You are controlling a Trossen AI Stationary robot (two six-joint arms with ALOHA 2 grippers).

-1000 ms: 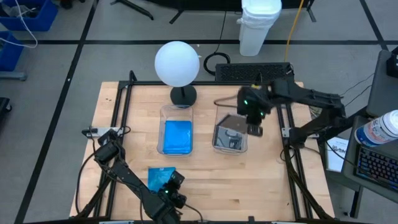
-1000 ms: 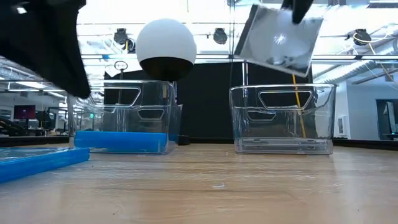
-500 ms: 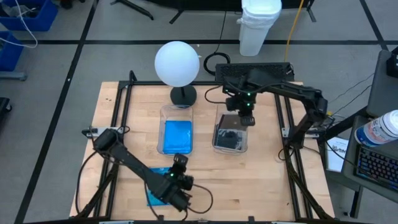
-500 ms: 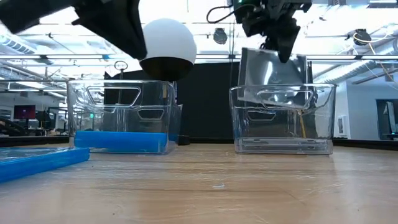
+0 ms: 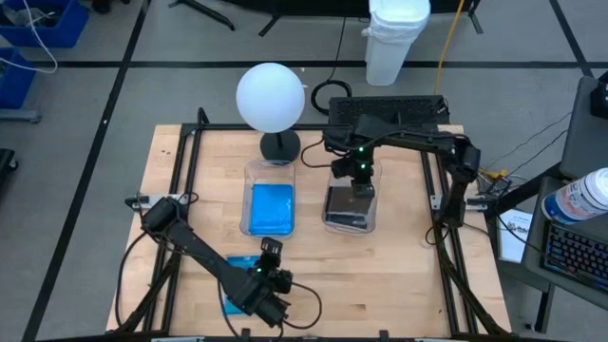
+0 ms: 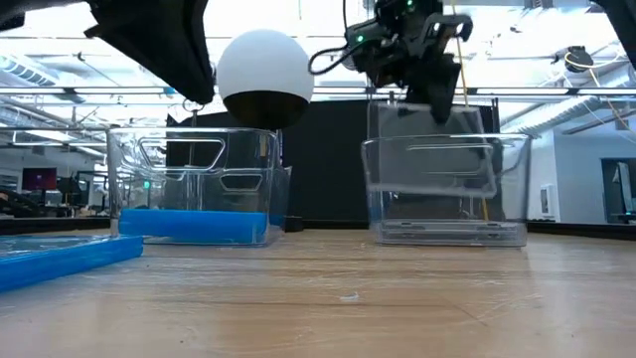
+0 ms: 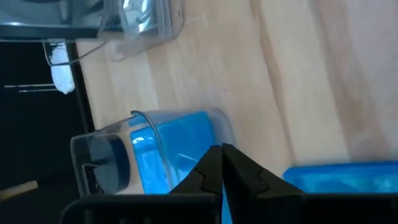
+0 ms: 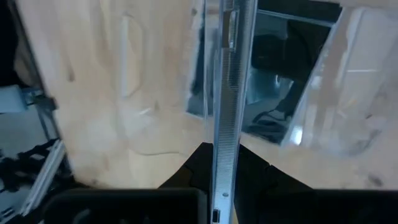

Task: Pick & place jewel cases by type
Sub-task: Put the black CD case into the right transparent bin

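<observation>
Table (image 5: 399, 275) was pale wood grain with a black frame. Left tub (image 5: 269, 198) was clear, holding a bright blue case (image 5: 270, 209). Another blue case (image 6: 60, 257) lay at 7 o'clock on the table. Right tub (image 5: 350, 211) was clear; the case (image 6: 432, 149) over it was clear grey with a ribbed clear edge. Lamp (image 5: 272, 98) at 12 o'clock was a white globe on a black base. Both arms were black; the bin (image 5: 396, 40) beyond the table was white.

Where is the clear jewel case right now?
In the low view, the clear jewel case hangs upright from the right hand, partly lowered into the right tub.
</observation>
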